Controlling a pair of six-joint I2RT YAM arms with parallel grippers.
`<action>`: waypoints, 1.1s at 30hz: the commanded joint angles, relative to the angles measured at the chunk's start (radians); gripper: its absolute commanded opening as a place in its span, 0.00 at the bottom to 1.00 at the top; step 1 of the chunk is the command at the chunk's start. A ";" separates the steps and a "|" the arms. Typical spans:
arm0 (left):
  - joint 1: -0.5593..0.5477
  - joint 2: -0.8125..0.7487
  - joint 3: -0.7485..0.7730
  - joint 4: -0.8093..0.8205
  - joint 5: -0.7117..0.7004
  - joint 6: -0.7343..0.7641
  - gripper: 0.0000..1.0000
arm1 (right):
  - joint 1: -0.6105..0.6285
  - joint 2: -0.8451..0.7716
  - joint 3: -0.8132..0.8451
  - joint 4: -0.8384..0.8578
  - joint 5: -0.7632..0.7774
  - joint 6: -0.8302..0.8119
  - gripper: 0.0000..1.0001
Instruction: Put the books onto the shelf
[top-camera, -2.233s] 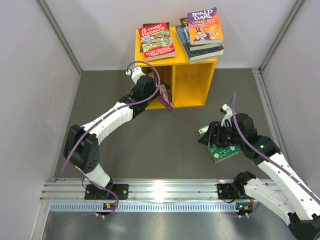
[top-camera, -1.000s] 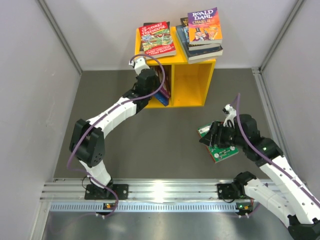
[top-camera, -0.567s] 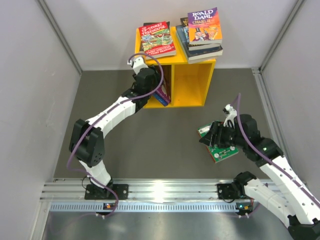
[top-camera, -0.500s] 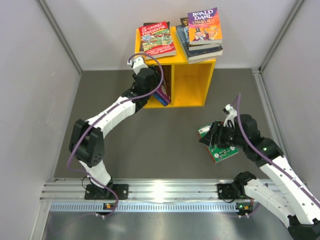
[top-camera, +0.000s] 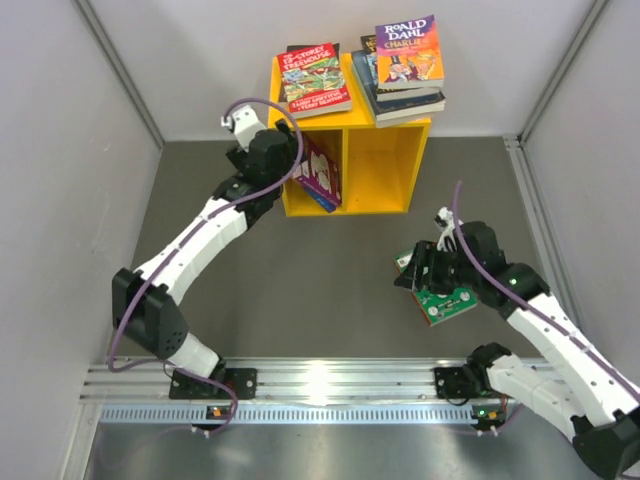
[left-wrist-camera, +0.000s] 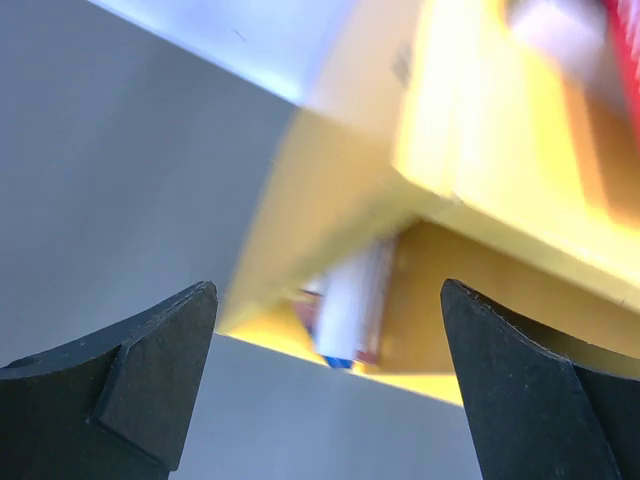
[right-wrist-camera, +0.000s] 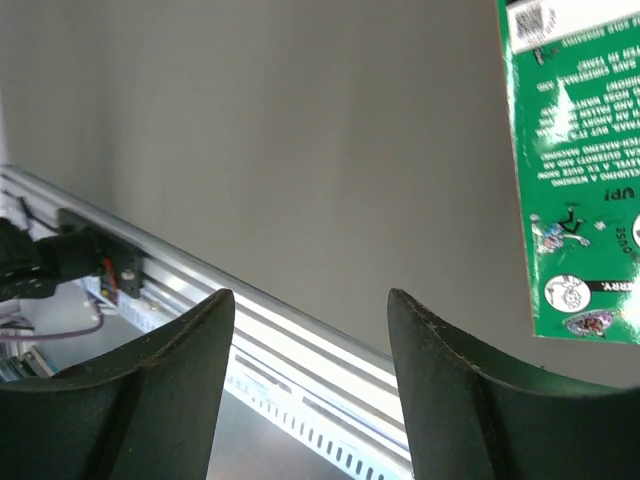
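L gripper wide open just left of boxy yellow shelf, thin book leaning inside; R gripper open beside flat green paperback.

Bright yellow shelf, green book with white lettering, dark grey table.

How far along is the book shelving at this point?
Done: books stacked on the shelf top, one book leaning in its left compartment. In hand: nothing; left gripper open beside the shelf, right gripper open by the green book. Left: that green book on the table.
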 joint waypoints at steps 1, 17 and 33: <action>0.027 -0.111 0.006 -0.071 -0.099 0.046 0.99 | -0.013 0.107 0.054 -0.023 0.030 0.008 0.63; 0.044 -0.464 -0.296 -0.200 -0.018 -0.078 0.96 | -0.007 0.751 0.399 -0.362 0.528 -0.140 0.86; 0.044 -0.693 -0.428 -0.332 -0.021 -0.151 0.93 | -0.005 1.042 0.324 -0.129 0.417 -0.285 1.00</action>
